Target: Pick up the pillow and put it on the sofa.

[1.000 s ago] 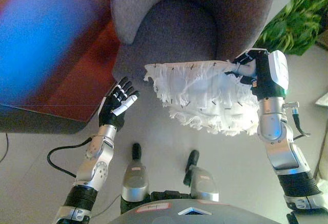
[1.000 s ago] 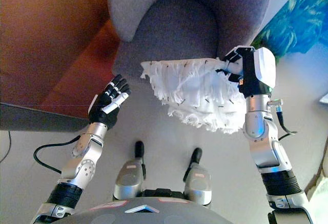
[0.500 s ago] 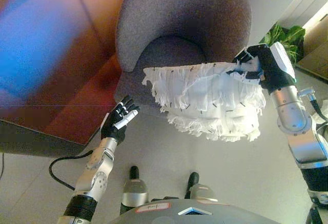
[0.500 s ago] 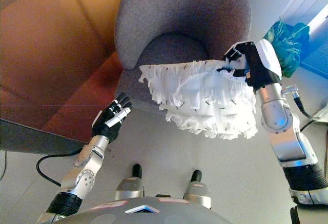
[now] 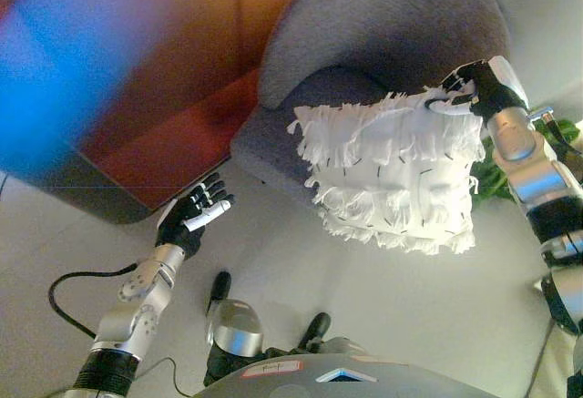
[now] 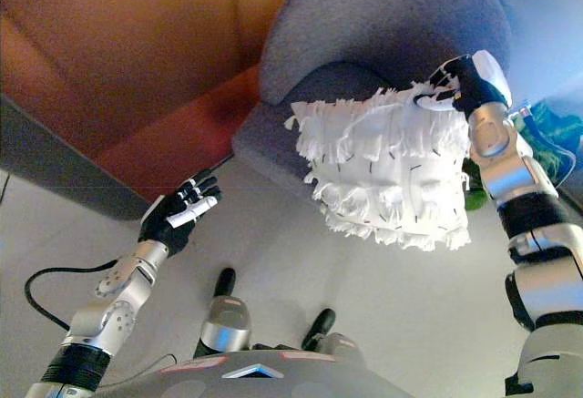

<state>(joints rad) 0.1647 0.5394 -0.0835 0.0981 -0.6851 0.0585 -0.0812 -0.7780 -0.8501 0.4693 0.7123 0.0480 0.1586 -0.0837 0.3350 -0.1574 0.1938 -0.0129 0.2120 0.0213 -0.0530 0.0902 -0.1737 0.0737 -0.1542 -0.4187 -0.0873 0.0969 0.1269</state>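
Holding the fringed white pillow (image 5: 393,172) by one upper corner only, my right hand (image 5: 477,86) has its fingers pinched into the fabric there, and the rest of the pillow hangs free below and to the left of that hand, in front of the grey sofa seat (image 5: 339,84). My worry is that single-corner pinch: the pillow looks soft and floppy, so a quick swing could pull the corner out and drop it to the floor (image 5: 273,243) short of the cushion. It also hangs partly past the seat's front edge, so I judge that letting go now would let it slide off. My left hand (image 5: 189,220) is well off to the lower left, fingers relaxed and empty, giving no support.
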